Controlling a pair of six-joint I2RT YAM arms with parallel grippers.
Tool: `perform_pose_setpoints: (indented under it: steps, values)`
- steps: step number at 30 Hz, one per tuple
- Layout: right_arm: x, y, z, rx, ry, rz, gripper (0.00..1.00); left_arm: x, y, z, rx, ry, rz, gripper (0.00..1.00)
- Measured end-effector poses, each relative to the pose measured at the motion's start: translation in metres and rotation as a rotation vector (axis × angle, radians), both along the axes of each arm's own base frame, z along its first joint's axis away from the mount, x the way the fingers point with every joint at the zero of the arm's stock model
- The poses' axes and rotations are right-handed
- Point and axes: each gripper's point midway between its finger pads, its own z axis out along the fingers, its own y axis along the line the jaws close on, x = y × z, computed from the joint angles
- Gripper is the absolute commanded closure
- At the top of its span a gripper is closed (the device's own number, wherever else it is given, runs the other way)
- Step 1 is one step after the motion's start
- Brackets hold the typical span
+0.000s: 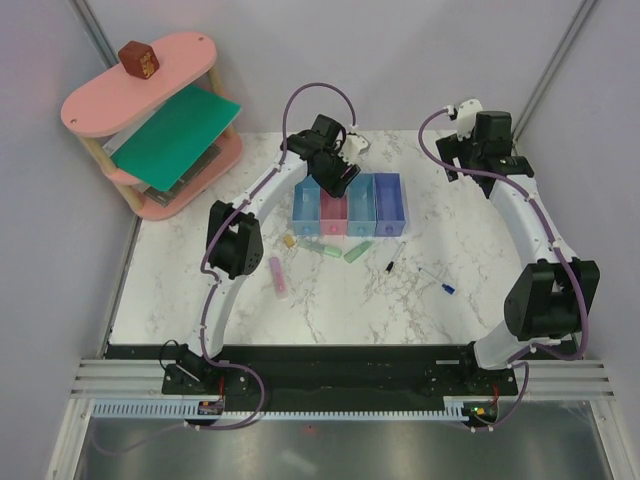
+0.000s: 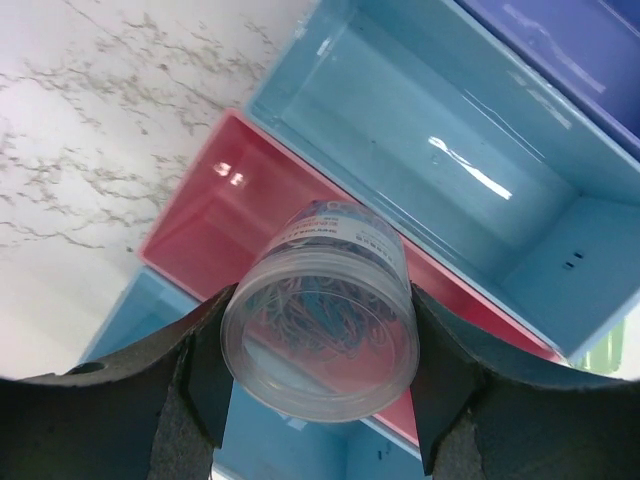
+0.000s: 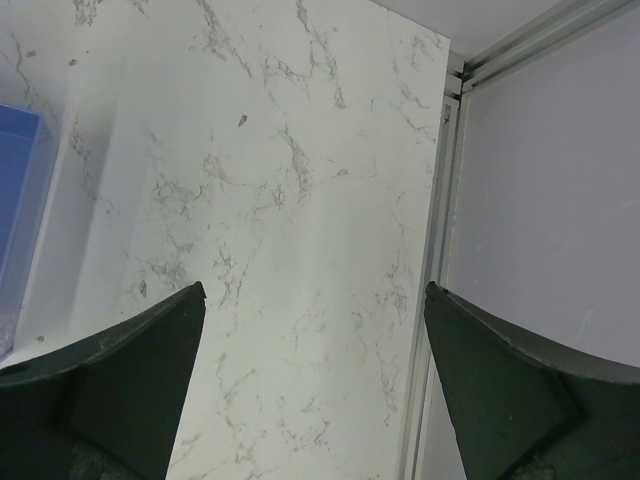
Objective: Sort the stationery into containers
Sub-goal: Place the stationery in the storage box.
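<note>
My left gripper (image 2: 318, 345) is shut on a clear round tub (image 2: 325, 300) of coloured paper clips, which hangs tilted above the pink bin (image 2: 205, 235). Beside the pink bin are a light blue bin (image 2: 300, 445), a blue bin (image 2: 400, 130) and a blue-violet bin (image 2: 580, 40). From above, the left gripper (image 1: 335, 175) hovers over the row of bins (image 1: 391, 205). On the table in front lie a pink stick (image 1: 278, 275), a yellow piece (image 1: 290, 241), a mint stick (image 1: 316, 246), a green stick (image 1: 357, 252), a black pen (image 1: 390, 262) and a blue-tipped pen (image 1: 437, 280). My right gripper (image 3: 315, 295) is open over bare marble.
A pink oval shelf (image 1: 150, 70) stands at the back left with a green sheet (image 1: 175, 135) and a brown block (image 1: 138, 59). The right gripper (image 1: 480, 140) is at the back right, near the table's right edge (image 3: 440, 200) and the wall.
</note>
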Motion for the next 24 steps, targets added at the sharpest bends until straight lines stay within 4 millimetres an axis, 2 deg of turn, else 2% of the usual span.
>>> perform_pose_setpoints:
  steps: [6, 12, 20, 24]
  values:
    - [-0.001, 0.003, 0.001, 0.008, -0.002, 0.012, 0.02, 0.011, 0.005, 0.001, 0.018, -0.040, 0.027, 0.66]
    - [-0.002, 0.003, 0.002, 0.010, -0.004, 0.014, 0.02, 0.016, 0.005, -0.009, 0.032, -0.047, 0.038, 0.62]
    - [-0.002, 0.005, 0.002, 0.015, -0.004, 0.022, 0.02, 0.021, 0.007, -0.012, 0.043, -0.060, 0.048, 0.32]
    - [-0.001, 0.006, 0.001, 0.018, -0.004, 0.026, 0.02, 0.022, 0.006, -0.012, 0.040, -0.065, 0.048, 0.25]
